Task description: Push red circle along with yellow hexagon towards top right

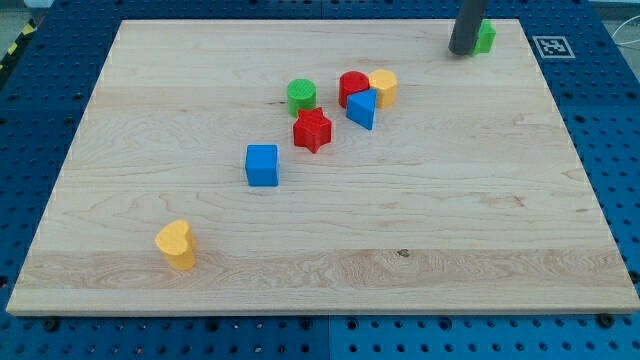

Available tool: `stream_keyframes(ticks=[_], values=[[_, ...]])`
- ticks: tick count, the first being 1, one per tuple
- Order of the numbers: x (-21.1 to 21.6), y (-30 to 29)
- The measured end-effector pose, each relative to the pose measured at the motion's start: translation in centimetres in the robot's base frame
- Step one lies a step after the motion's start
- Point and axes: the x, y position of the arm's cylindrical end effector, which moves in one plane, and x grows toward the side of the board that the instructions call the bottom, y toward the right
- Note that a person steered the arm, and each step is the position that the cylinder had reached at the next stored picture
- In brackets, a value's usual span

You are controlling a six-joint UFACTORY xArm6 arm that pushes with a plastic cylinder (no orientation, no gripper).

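The red circle (351, 87) and the yellow hexagon (384, 87) sit side by side, touching, a little above the board's middle. A blue triangle (362, 108) rests against their lower side. My tip (463, 51) is at the view's top right, well right of and above both blocks, touching the left side of a small green block (485, 38).
A green circle (302, 96) lies left of the red circle, with a red star (312, 129) below it. A blue cube (262, 165) is lower left and a yellow heart (177, 245) near the bottom left. The wooden board (480, 200) has blue pegboard around it.
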Motion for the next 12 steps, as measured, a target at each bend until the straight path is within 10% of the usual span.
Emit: stream_keyframes(ticks=[5,12], values=[[4.8,-18.8],[10.5,-13.5]])
